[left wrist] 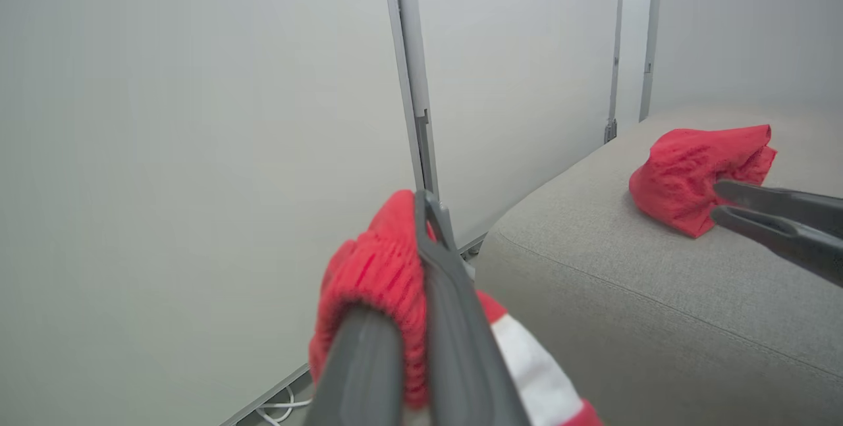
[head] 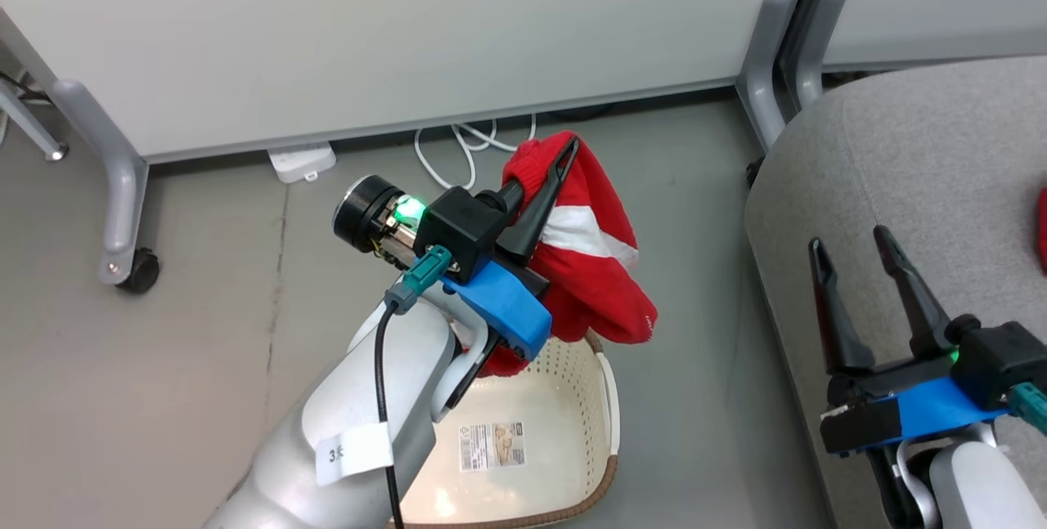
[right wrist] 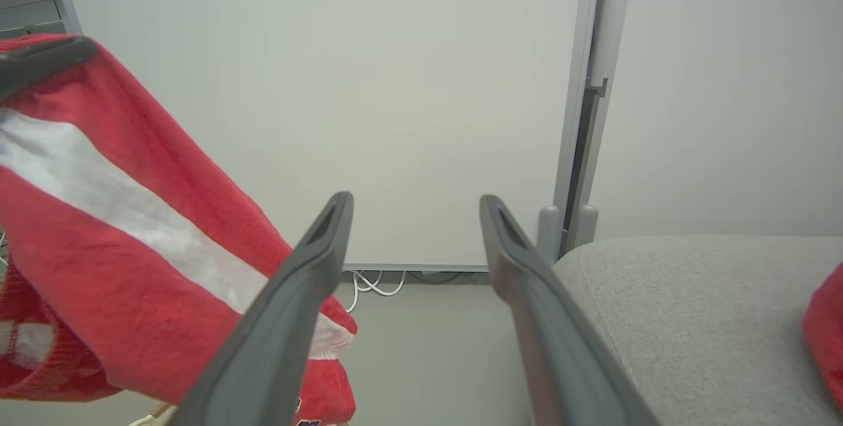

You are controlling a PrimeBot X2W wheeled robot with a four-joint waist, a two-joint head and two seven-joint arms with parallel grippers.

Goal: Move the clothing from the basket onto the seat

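Note:
My left gripper (head: 567,146) is shut on a red garment with a white stripe (head: 593,255), which hangs in the air above the far end of the basket (head: 601,398). The same garment wraps my left fingers (left wrist: 454,294) in the left wrist view and hangs at the left of the right wrist view as red cloth (right wrist: 118,215). The cream basket stands on the floor with a paper label (head: 491,446) on its bottom. A second red garment (left wrist: 691,172) lies on the grey seat (head: 924,186). My right gripper (head: 851,243) is open over the seat's left edge, holding nothing.
White partition panels (head: 393,30) on grey wheeled legs (head: 123,186) close off the far side. White cables and a power strip (head: 301,161) lie on the grey floor by the panel's foot. Open floor (head: 703,333) separates the basket from the seat.

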